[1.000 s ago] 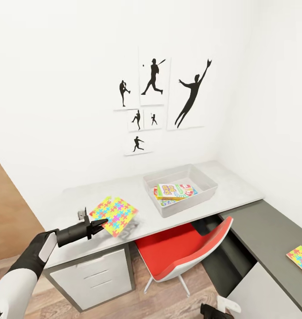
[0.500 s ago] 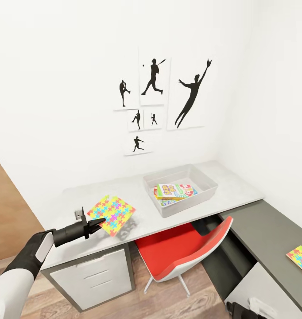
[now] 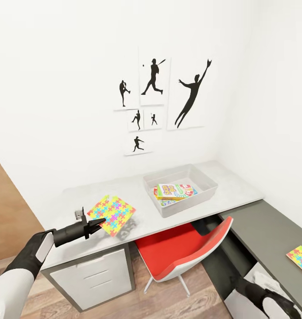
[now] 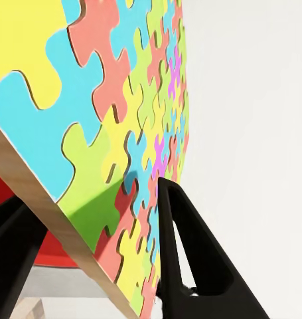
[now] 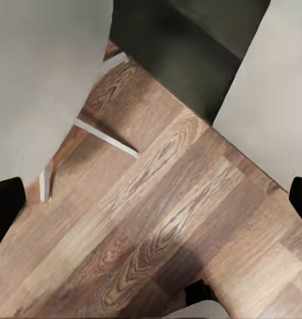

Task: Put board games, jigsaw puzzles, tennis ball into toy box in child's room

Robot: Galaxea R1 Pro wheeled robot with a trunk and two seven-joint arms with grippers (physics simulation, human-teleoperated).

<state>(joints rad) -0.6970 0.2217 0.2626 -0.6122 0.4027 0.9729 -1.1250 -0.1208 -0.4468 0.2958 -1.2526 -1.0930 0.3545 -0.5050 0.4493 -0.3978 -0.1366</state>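
My left gripper (image 3: pixel 97 223) is shut on the near edge of a jigsaw puzzle (image 3: pixel 113 214), a multicolour square held tilted just above the pale table (image 3: pixel 239 188). In the left wrist view the black fingers (image 4: pixel 185 259) clamp the puzzle (image 4: pixel 124 100) from both sides. The grey toy box (image 3: pixel 199 193) stands to its right with a Skip-Bo board game (image 3: pixel 175 191) on top of another flat box inside. A second jigsaw puzzle (image 3: pixel 300 259) lies on the lower dark section at the far right. My right gripper (image 5: pixel 152 199) is open over the wood floor. The tennis ball and the bed are out of view.
A red chair (image 3: pixel 182 254) is tucked under the desk in front of the toy box. White drawers (image 3: pixel 95 279) sit below the left end of the desk. Baseball silhouette pictures (image 3: pixel 153 95) hang on the white wall behind. My right arm (image 3: pixel 268 303) is low beside the dark section.
My left gripper has drawn slightly left with the puzzle. My right arm has come up into the head view at the bottom right, moving right.
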